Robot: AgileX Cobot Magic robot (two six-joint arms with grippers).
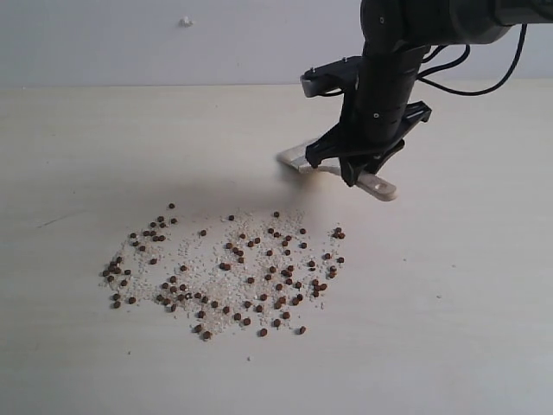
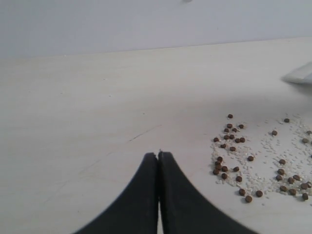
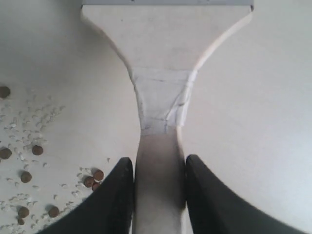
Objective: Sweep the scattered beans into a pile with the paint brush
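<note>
The beans (image 1: 229, 272), small reddish-brown rounds mixed with pale grains, lie spread in a wide loose patch on the table; no dense pile shows. My right gripper (image 1: 350, 164) hangs behind the patch's right part, shut on the paint brush (image 1: 380, 184). The brush's whitish bristle end (image 1: 294, 157) points left, just above the table. In the right wrist view the jaws (image 3: 159, 165) clamp the pale wooden handle (image 3: 163, 63), with a few beans (image 3: 92, 179) beside them. My left gripper (image 2: 158, 155) is shut and empty, well above bare table, with the beans (image 2: 234, 151) off to one side.
The pale tabletop (image 1: 467, 328) runs to a white wall (image 1: 130, 43) at the back. The right arm's black body and cables (image 1: 432, 35) hang over the back right. The left arm does not show in the exterior view.
</note>
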